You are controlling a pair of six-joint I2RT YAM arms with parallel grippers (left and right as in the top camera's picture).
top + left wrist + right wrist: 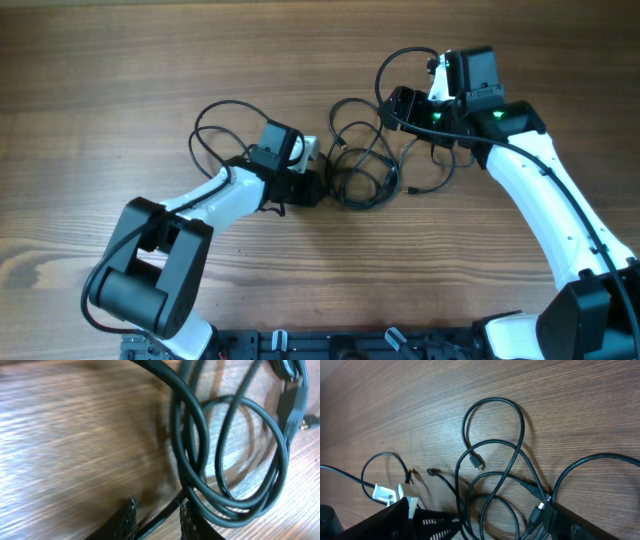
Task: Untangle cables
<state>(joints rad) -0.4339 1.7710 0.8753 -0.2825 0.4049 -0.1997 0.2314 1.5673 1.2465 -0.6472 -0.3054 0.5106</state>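
The cables (362, 172) lie as a tangle of thin black loops at the table's middle. My left gripper (318, 188) sits low at the tangle's left edge. In the left wrist view its fingers (157, 519) are apart with one black strand running between them, and several looped strands (235, 512) lie just right of them. My right gripper (392, 108) hovers over the tangle's upper right. In the right wrist view its fingers (502, 517) are wide apart over the loops (492, 401). A loose plug end (477, 462) lies inside a loop, and another plug (539, 510) lies by the right finger.
A thin black cable loop (215, 125) runs on the table under a white piece (309, 148) at my left wrist. Bare wooden table (120, 80) surrounds the tangle. A dark rail (330, 345) runs along the front edge.
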